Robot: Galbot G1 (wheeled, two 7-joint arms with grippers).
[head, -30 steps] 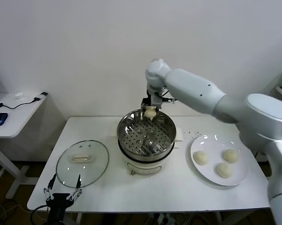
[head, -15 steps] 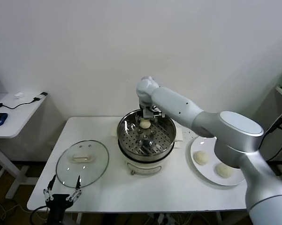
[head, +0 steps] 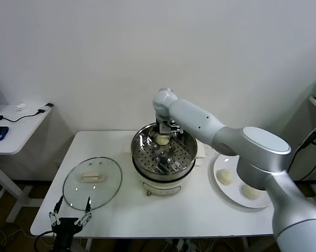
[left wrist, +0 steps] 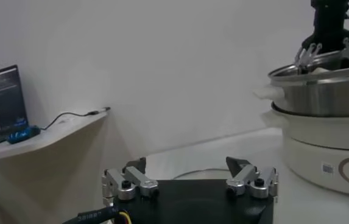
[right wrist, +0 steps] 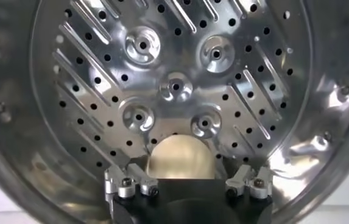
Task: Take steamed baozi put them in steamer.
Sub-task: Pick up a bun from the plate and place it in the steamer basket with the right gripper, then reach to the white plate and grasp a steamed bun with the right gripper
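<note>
White table (head: 210, 210) against a plain wall carries the steamer (head: 163, 157) at centre, glass lid (head: 92, 182) to its left, plate (head: 221, 189) with remaining baozi (head: 224, 176) to its right. Right gripper (head: 166, 135) is inside the steamer's far side, fingers (right wrist: 125, 183) spread either side of a baozi (right wrist: 181, 159) directly beneath it, apparently on the perforated tray; grip looks released. Judged: withdrawal is straight up. Left gripper (left wrist: 190, 182) is parked low by the table's front left corner, fingers apart.
</note>
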